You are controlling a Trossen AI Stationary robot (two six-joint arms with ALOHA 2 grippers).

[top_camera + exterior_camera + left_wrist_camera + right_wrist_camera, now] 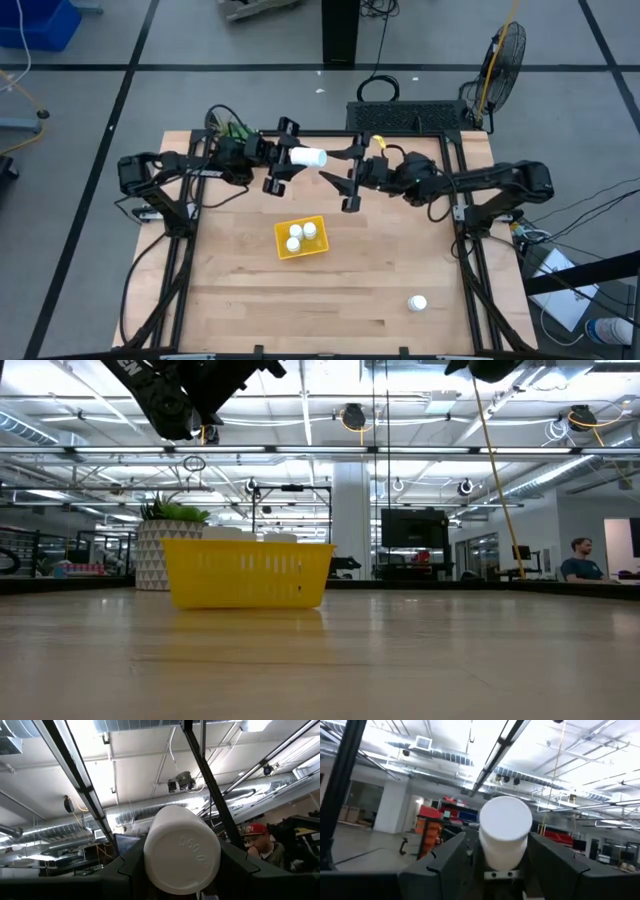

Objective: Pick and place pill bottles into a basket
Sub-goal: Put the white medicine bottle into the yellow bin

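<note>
The basket (301,239) sits on the table (330,300), near its middle. All positions below are given relative to the basket.

Contents: three bottles (310,231) stand upright inside the basket, caps up, close together. In the low view the basket (248,573) rests flat on the table (320,660), and the white tops of the bottles inside show above its rim.

Loose bottle: one bottle (417,302) lies on the table well apart from the basket, toward the front right corner.

Raised bottle: a fifth bottle (308,157) is held lying sideways in the air, beyond the far side of the basket and well apart from it.

Left gripper (281,155): positioned beyond the basket's far left side. In the left wrist view, its fingers (120,870) clamp the bottle (182,851), whose round end faces the camera.

Right gripper (347,170): positioned beyond the basket's far right side, facing the left gripper. In the right wrist view, the bottle (505,837) stands between its fingers (447,855), white end toward the camera. The fingers are part-way apart on either side of the bottle; contact with it cannot be determined.

Plant pot (158,556): stands behind the basket's left end in the low view.

Background: a person (577,560) sits in the room behind the table; another person (260,842) in a red cap appears in the left wrist view.
</note>
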